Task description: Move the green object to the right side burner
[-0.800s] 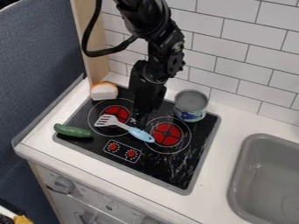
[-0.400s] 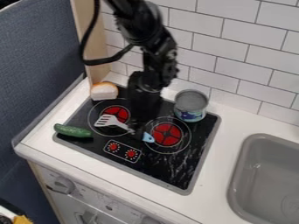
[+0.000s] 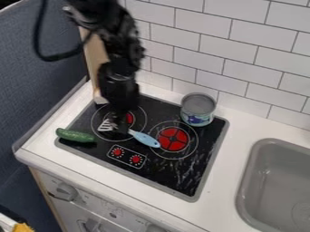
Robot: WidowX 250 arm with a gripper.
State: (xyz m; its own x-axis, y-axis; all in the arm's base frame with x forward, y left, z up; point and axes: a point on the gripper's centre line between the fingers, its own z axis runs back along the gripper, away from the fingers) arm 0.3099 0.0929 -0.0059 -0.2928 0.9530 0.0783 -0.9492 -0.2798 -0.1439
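We're seeing a dk green, rounded cucumber (image 3: 75, 135) lying across the stove's (image 3: 191, 176) L edge, well apart from the blurred pincer (image 3: 123, 123); we're not managing to tell if that's open/closed or touching the spatula (image 3: 144, 138).

Looks smooth, faintly glossy and plastic-like on the elongated green cucumber-shaped object (image 3: 75, 135). Glassy and shiny, with pale streaks, across the flat black stove top (image 3: 181, 176). Smooth and plastic-looking on the pale-blue handle of the slotted spatula (image 3: 145, 139). Dull, metal-like over the grey top of the round can (image 3: 198, 104). Smooth on the white surface (image 3: 230, 158); matt on the grey basin-shaped sink (image 3: 266, 174). Wood-like down the pale upright post (image 3: 94, 59); cloth-like and matt across the blue-grey panel (image 3: 36, 90).
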